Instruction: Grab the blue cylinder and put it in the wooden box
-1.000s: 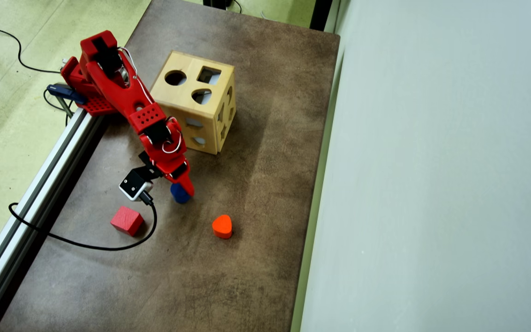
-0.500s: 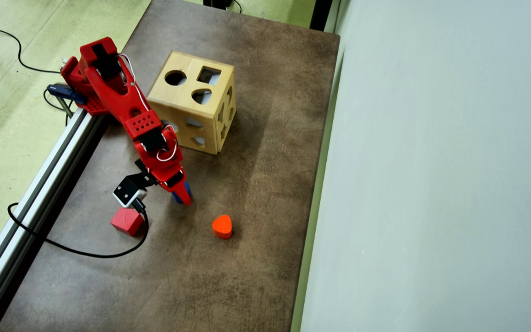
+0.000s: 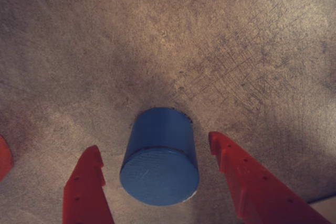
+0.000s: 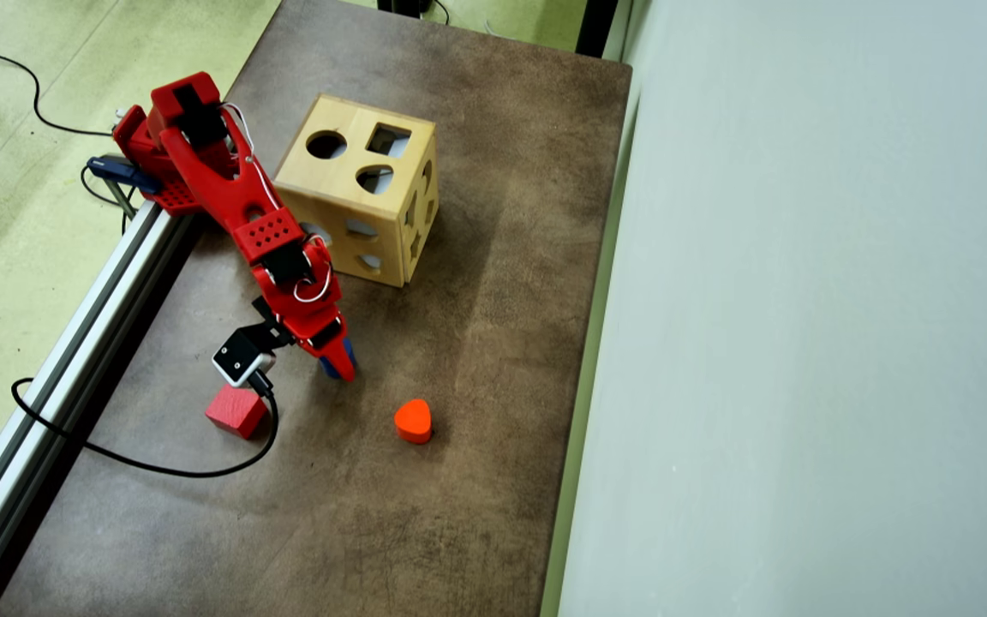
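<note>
The blue cylinder (image 3: 160, 163) stands upright on the brown table, between the two red fingers of my gripper (image 3: 153, 141). The gripper is open, with a gap showing on each side of the cylinder. In the overhead view the gripper (image 4: 336, 364) hangs over the cylinder (image 4: 327, 370), and only slivers of blue show beside the red finger. The wooden box (image 4: 335, 187), a light-wood cube with cut-out holes, stands behind the arm, up and to the right of the gripper.
A red cube (image 4: 236, 410) lies left of the gripper, just under the wrist camera (image 4: 235, 357). An orange-red heart-like block (image 4: 413, 421) lies to the lower right. An aluminium rail (image 4: 74, 343) and a black cable (image 4: 159, 469) run along the left; a pale panel (image 4: 802, 343) borders the right.
The gripper has shifted slightly down in the overhead view and now covers most of the blue cylinder. The wrist camera moved closer to the red cube.
</note>
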Controlling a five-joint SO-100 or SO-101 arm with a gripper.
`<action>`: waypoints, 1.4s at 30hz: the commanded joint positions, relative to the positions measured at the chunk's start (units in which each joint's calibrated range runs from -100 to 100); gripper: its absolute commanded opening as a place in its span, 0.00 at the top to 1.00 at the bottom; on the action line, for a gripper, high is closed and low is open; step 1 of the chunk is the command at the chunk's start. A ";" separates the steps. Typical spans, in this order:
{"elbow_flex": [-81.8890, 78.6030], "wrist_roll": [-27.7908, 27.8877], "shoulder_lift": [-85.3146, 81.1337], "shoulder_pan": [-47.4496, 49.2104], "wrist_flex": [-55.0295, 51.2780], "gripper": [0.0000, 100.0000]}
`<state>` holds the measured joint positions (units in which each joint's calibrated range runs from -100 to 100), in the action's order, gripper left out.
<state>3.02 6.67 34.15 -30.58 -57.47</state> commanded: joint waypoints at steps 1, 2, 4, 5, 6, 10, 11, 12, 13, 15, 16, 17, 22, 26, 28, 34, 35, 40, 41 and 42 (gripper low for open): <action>2.61 0.10 -0.56 1.53 0.65 0.68; 2.61 0.10 -0.48 1.83 0.65 0.68; 2.61 0.10 0.28 2.35 0.65 0.68; 2.61 0.10 0.54 2.50 0.65 0.68; 2.61 0.10 0.62 2.50 0.65 0.68; 2.61 0.05 0.62 1.98 0.65 0.68; 2.61 0.05 0.62 1.90 0.65 0.68; 2.61 0.10 0.62 1.90 0.65 0.68; 2.61 0.10 0.62 1.90 0.65 0.68; 2.61 -0.05 0.62 1.98 0.65 0.68; 2.61 -0.05 0.54 2.05 0.65 0.68; 2.61 -0.10 0.54 2.05 0.65 0.68; 2.61 -0.20 0.54 1.90 0.65 0.68; 2.61 -0.29 0.54 1.90 0.65 0.68; 2.61 -0.34 0.54 1.83 0.65 0.68; 2.61 -0.39 0.62 1.68 0.65 0.71; 2.61 -0.39 0.62 1.68 0.73 0.72; 2.61 -0.39 0.62 1.46 1.53 0.73; 2.61 -0.44 0.62 1.08 1.94 0.73; 2.61 -0.44 0.62 0.56 2.26 0.73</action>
<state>3.21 6.47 35.68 -28.78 -56.50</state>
